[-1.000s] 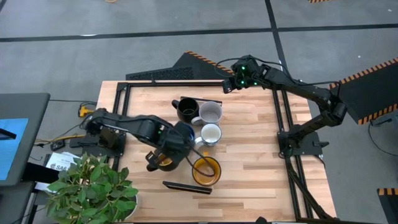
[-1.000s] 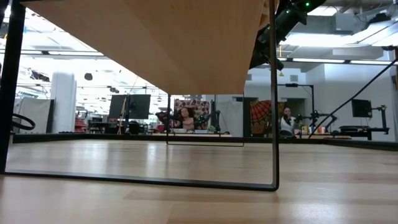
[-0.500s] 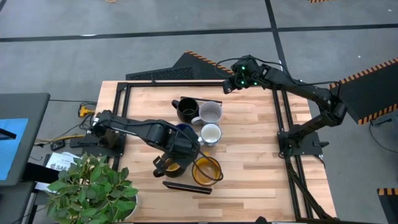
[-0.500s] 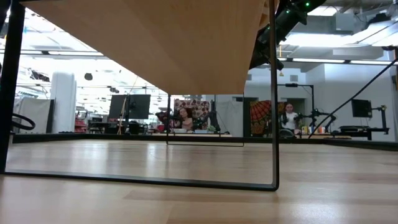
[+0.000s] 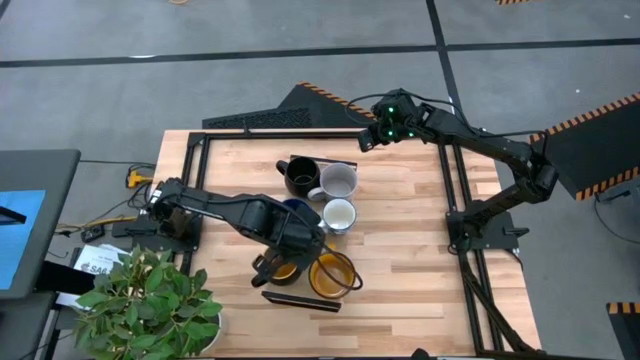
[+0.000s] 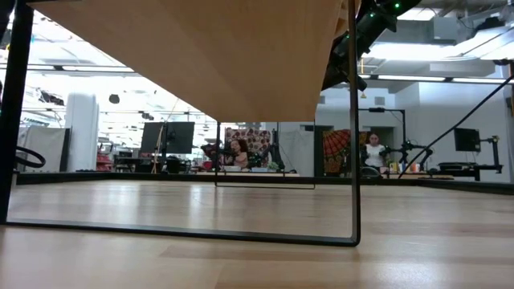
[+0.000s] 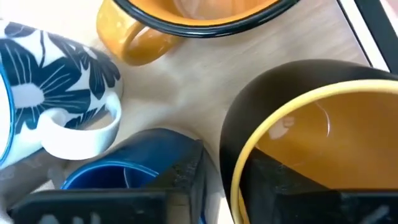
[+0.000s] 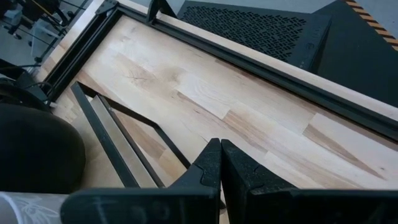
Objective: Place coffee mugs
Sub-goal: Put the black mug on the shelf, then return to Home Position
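Observation:
My left gripper (image 5: 283,262) (image 7: 229,183) is opening on a yellow-orange mug (image 7: 311,137) with a dark outer wall, near the table's near edge. The second yellow-orange mug (image 5: 332,273) (image 7: 186,18) stands just right of it. A dark blue mug (image 7: 118,174) and a white flower-patterned mug (image 5: 340,215) (image 7: 50,81) stand just beyond. The black mug (image 5: 301,176) and the pale grey mug (image 5: 340,181) stand farther back. My right gripper (image 5: 375,135) (image 8: 221,155) waits shut over the table's far edge. My left gripper is letting go of the yellow-orange mug's rim wall (image 7: 239,168), with one finger (image 7: 280,180) inside the cup and the other finger (image 7: 186,180) outside. It comes from above, pointing down. The mug stays upright; whether its base rests on the table I cannot tell.
A dark flat strip (image 5: 300,299) lies near the near edge, in front of the mugs. A potted plant (image 5: 150,300) stands at the near-left corner. A black frame (image 5: 200,140) runs round the tabletop. Bare wood lies right of the mugs (image 5: 410,250).
My left gripper has carried the yellow-orange mug toward the table's right and slightly toward its near edge, closing in on the second yellow-orange mug. The other mugs have stayed where they were.

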### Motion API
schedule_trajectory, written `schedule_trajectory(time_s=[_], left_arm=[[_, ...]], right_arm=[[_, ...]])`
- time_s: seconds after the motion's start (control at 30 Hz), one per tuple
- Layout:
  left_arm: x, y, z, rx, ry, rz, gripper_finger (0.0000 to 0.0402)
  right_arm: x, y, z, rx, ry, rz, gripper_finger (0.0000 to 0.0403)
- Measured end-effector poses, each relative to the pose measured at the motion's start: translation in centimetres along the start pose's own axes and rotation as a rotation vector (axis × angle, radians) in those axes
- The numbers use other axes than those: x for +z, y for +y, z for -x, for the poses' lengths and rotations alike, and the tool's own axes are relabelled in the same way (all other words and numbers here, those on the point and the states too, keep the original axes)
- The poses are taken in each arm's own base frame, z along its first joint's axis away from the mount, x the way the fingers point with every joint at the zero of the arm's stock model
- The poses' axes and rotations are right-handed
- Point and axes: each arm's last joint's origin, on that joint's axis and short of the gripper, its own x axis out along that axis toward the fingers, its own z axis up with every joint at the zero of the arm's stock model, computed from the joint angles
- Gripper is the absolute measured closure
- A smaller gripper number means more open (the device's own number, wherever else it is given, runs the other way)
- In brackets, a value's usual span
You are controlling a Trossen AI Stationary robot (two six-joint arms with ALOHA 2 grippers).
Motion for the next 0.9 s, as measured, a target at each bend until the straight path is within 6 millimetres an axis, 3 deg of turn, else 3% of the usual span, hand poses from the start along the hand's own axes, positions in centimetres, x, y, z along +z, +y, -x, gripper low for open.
schedule_trajectory(time_s=[0.33,0.5,0.77,0.9], left_arm=[[-0.4,0.3,0.0,-0.062,0.002,0.094,0.0228],[-0.7,0.3,1.4,-0.073,0.006,0.124,0.0204],[-1.1,1.4,6.3,0.006,-0.113,0.215,0.02],[-3.2,2.0,9.0,0.095,-0.176,0.393,0.02]], right_arm=[[0.0,0.0,0.0,0.0,0.0,0.0,0.0378],[0.0,0.0,0.0,0.0,0.0,0.0,0.0378],[0.0,0.0,0.0,0.0,0.0,-0.001,0.0378],[0.0,0.0,0.0,0.001,0.0,-0.003,0.0378]])
